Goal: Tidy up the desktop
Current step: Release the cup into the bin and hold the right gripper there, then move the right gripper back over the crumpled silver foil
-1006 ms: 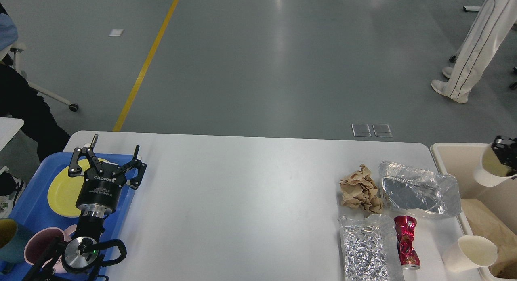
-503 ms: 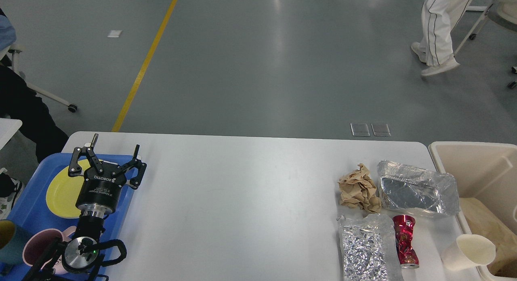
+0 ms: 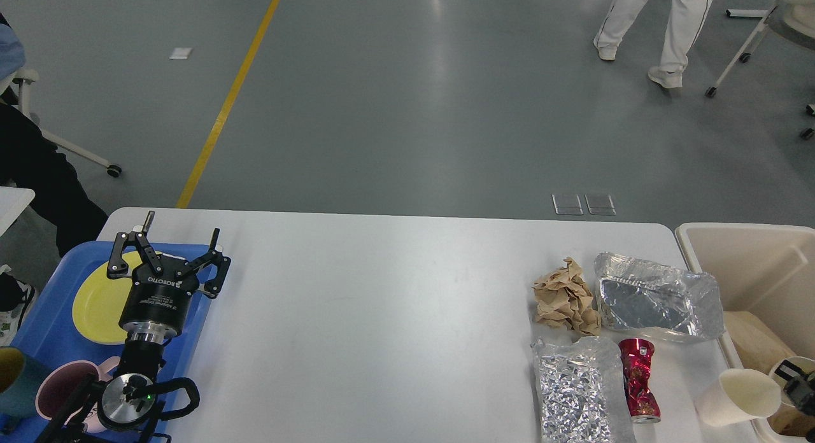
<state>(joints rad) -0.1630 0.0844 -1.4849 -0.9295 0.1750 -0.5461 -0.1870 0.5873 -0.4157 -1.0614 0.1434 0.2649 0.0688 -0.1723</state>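
This place looks like a robot test hall or laboratory, not a home. The floor [image 3: 407, 93] is grey, glossy and very wide, and a yellow line [image 3: 229, 99] is painted on it, running from about 10 o'clock up to 12 o'clock, as in industrial halls. At about 1 o'clock a person in white trousers [image 3: 656, 23] walks across it, beside a wheeled stand [image 3: 742, 48]. At 9 o'clock a chair base with a castor [image 3: 113, 170] is seen. In the foreground stands the desktop [image 3: 382, 316], white and plain, where test things are laid out.
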